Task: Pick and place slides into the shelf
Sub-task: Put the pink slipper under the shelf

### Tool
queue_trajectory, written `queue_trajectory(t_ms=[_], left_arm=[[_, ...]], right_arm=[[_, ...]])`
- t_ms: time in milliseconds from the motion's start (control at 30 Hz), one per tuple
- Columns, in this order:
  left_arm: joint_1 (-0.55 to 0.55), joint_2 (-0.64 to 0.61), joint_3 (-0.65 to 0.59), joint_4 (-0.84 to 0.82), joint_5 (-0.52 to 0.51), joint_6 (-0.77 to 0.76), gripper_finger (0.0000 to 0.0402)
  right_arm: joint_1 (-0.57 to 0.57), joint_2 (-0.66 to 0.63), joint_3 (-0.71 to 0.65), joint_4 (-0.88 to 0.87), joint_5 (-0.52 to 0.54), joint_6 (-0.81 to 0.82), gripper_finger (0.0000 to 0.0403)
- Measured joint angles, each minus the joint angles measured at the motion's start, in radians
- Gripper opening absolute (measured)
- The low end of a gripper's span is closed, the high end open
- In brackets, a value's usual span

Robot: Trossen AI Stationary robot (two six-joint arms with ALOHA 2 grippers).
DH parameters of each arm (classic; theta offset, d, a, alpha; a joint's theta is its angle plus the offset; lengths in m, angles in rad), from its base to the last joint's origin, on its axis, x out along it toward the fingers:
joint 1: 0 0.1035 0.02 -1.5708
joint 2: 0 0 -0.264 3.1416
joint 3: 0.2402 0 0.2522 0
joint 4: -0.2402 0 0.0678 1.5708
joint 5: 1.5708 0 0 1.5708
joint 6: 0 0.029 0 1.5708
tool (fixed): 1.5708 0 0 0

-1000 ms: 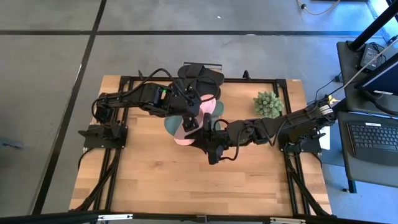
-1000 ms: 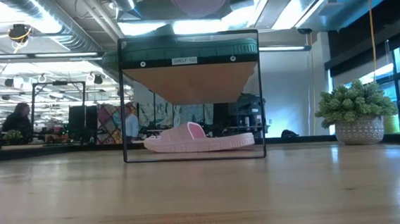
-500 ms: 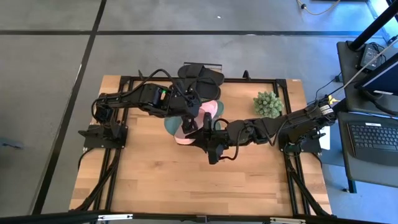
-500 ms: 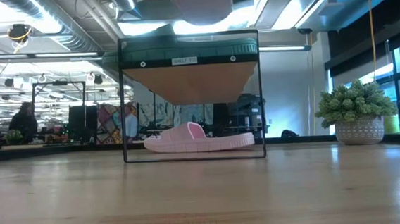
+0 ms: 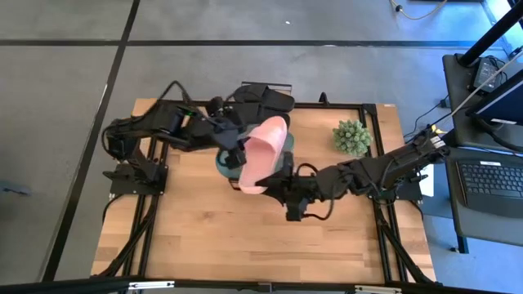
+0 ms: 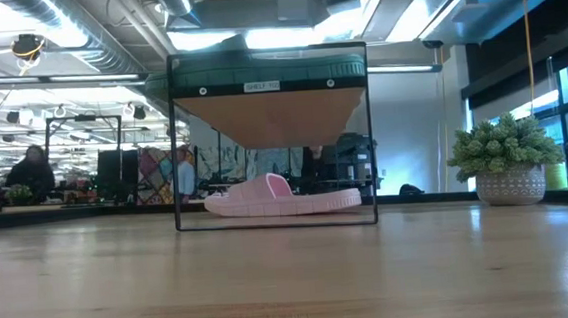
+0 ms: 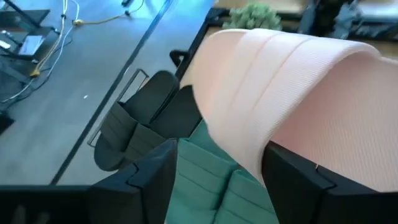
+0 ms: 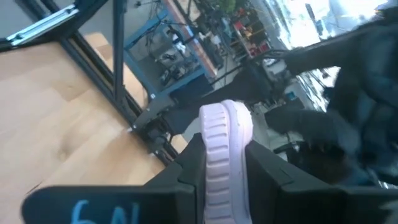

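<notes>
Plant beside shelf

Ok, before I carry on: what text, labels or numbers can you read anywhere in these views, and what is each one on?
Small white label on the black front edge of the shelf's top board, low view: printed words, too small to read.
Light blue marks on the right gripper's own dark body, right wrist view: cut off at the picture's edge, not readable.
Nothing else legible; no readable brand shows on the pink slide.
</notes>
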Motion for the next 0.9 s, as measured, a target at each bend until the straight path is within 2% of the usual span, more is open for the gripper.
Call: queue_trajectory(t_ms=[100,233,367,433,600,733,900], left_arm=[[-0.026,-0.025,0.000,-0.001,0.001,-0.017,0.0216],[-0.079,-0.044,0.000,0.007,0.003,-0.015,0.0216],[-0.122,-0.063,0.004,-0.022,-0.072,0.032,0.0216],[-0.146,-0.065,0.002,-0.055,-0.071,0.035,0.0216],[-0.183,-0.080,-0.029,-0.048,-0.042,0.028,0.0216],[-0.209,-0.153,-0.136,0.011,-0.009,0.008,0.0216],[-0.230,-0.337,-0.420,0.278,0.053,0.055,0.0216]], right_arm=[[0.043,-0.029,0.000,-0.059,0.059,0.029,0.0078],[0.106,-0.077,0.001,-0.175,0.068,0.139,0.0073],[0.192,-0.110,-0.001,-0.287,0.049,0.282,0.0072],[0.243,-0.114,-0.002,-0.312,0.068,0.304,0.0072],[0.402,-0.119,-0.028,-0.307,0.344,0.301,0.0072],[0.531,-0.117,-0.071,-0.291,0.473,0.336,0.0072],[0.657,-0.117,-0.152,-0.225,0.566,0.363,0.0072]])
